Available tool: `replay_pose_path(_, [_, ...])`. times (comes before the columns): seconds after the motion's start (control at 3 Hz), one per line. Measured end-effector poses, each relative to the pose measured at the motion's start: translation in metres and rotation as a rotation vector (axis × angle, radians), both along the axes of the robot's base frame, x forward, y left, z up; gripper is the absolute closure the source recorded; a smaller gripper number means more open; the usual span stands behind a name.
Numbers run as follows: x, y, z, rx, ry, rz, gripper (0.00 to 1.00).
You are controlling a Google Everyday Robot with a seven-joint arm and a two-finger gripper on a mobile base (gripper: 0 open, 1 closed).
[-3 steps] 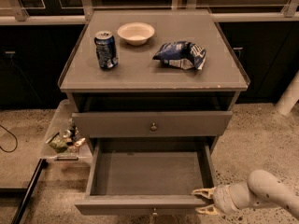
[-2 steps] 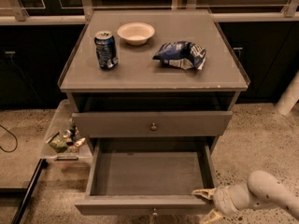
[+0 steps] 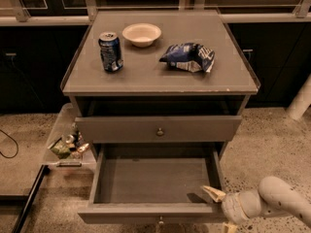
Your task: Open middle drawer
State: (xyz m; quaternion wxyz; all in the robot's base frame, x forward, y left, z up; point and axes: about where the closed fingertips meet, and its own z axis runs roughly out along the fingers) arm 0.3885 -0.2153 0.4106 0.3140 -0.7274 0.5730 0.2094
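The middle drawer [image 3: 155, 211] is pulled far out below the uppermost drawer [image 3: 121, 129]. Its grey box inside shows empty, and its small round knob [image 3: 160, 222] sits at the bottom edge of the view. The uppermost drawer has its own knob [image 3: 159, 131]. The lowest drawer is hidden under the open one. My gripper [image 3: 221, 209] is at the open drawer's right front corner. Its fingers are apart: one fingertip [image 3: 213, 193] points into the drawer's inner corner and the other is low, outside the front panel.
On the cabinet top [image 3: 146, 79] stand a blue can [image 3: 111, 51], a white bowl [image 3: 141, 34] and a crumpled blue chip bag [image 3: 188, 57]. A clear bin with small items [image 3: 68, 144] hangs at the cabinet's left. A white post [image 3: 301, 101] stands at the right.
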Motion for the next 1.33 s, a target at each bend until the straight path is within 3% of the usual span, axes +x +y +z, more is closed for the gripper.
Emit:
replay_pose_path(0.67, [0.002, 0.023, 0.099, -0.013, -0.129, 0.134, 0.00])
replay_pose_path(1.0, [0.045, 0.002, 0.152, -0.050, -0.171, 0.128, 0.00])
replay_pose_path(1.33, [0.048, 0.001, 0.154, -0.050, -0.175, 0.125, 0.00])
